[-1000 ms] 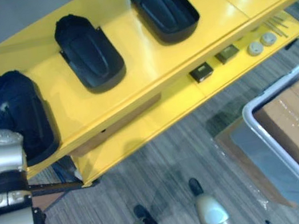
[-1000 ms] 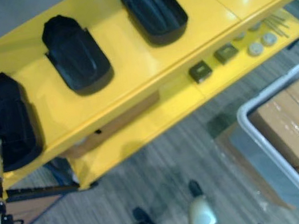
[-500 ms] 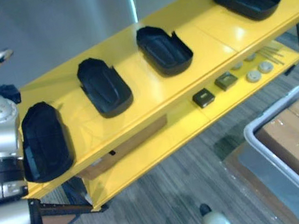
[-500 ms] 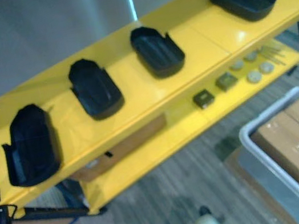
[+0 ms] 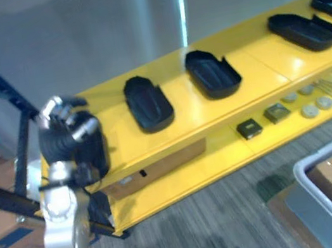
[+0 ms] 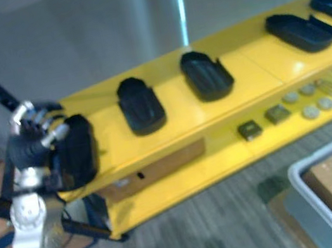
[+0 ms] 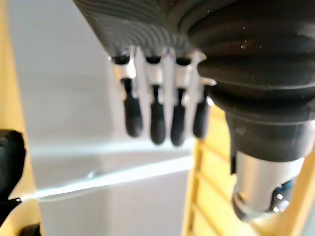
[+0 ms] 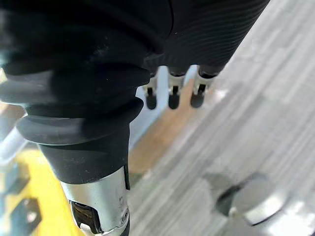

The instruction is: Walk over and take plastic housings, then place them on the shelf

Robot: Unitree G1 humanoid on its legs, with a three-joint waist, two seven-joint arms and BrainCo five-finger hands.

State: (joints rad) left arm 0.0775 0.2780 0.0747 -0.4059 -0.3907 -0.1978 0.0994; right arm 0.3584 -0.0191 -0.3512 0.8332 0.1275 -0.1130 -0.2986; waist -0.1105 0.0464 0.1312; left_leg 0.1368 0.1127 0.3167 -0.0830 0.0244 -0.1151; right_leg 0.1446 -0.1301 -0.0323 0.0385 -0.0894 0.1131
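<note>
Black housings (image 5: 148,103) are laid in a row along the yellow shelf (image 5: 260,75). The leftmost housing (image 6: 80,153) is partly hidden behind the left hand (image 5: 65,138), raised at the shelf's left end, fingers (image 7: 157,123) closing and empty. The right hand (image 8: 98,49) is seen above the floor (image 8: 266,88), fingers released

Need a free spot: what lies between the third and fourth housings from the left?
Bare yellow shelf between third housing and fourth housing, in both eye views.
</note>
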